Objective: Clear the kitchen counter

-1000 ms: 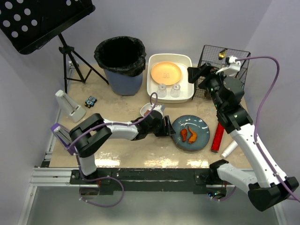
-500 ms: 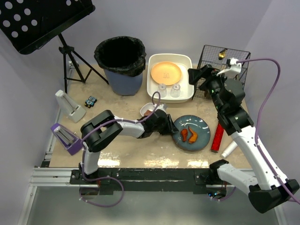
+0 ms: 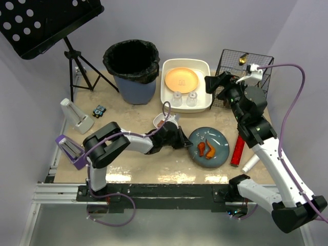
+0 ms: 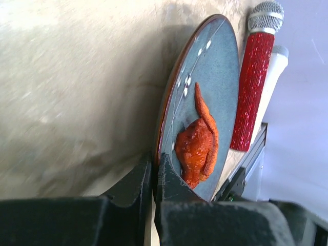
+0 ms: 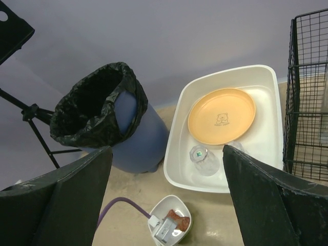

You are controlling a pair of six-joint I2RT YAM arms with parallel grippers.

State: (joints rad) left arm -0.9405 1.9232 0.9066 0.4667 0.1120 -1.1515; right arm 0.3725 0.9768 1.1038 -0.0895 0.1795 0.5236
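Left arm [image 3: 136,139] low, jaws on plate [image 3: 219,137]

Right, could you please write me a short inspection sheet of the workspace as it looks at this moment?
Surface: kitchen counter, beige, mottled, glossy, not cleared.
Job's things: blue plate with orange-red food; small white bowl; red microphone beside a white cylinder.
Clutter: white tub holding orange plate and two glasses; small items at the left edge, unclear.
Grippers: left gripper shut on the blue plate's rim; right gripper open, raised, empty.
Cables: purple cable arcs from the right wrist; another loops by that bowl.
Surroundings: lined bin, wire basket, music stand.
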